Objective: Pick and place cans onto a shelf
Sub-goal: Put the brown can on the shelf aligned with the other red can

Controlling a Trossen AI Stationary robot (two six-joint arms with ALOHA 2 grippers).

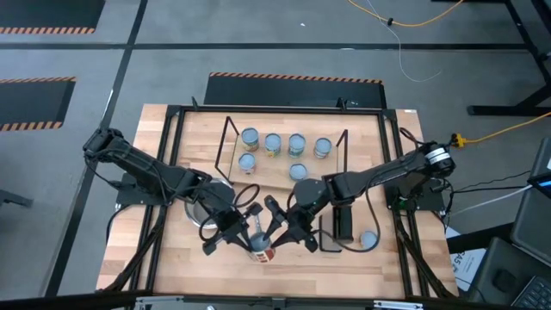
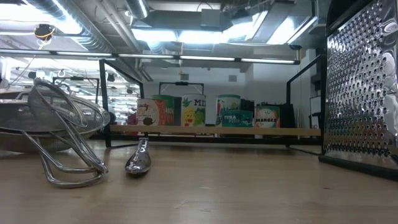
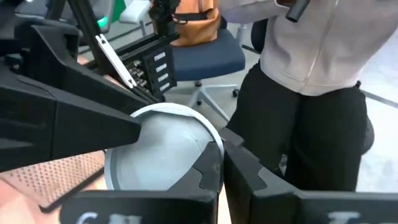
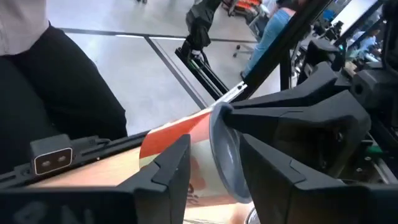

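the held can [image 1: 259,245] is a small round tin with a pale blue-silver top and a red-and-white side label. it is held tipped in the air above the front of the table [image 1: 379,258], between the two grippers. in the left wrist view its pale round top [image 3: 158,149] faces the camera, and in the right wrist view its red side [image 4: 186,149] and silver rim show between the dark fingers [image 4: 171,168].

the left gripper [image 1: 237,228] and the right gripper [image 1: 280,226] both meet at this can. both sets of fingers stand around it, the left shut on its rim and the right part open.

the shelf [image 1: 284,176] is a light-wood board with black wire end frames, set at the back middle of the table. six cans [image 1: 274,144] stand on it: four in a back row, two in front. the low view shows their coloured labels [image 2: 193,111].

one more can [image 1: 368,239] stands on the table at front right, just beside the small black box [image 1: 343,220].

a metal mesh strainer [image 2: 56,121] sits at front left.
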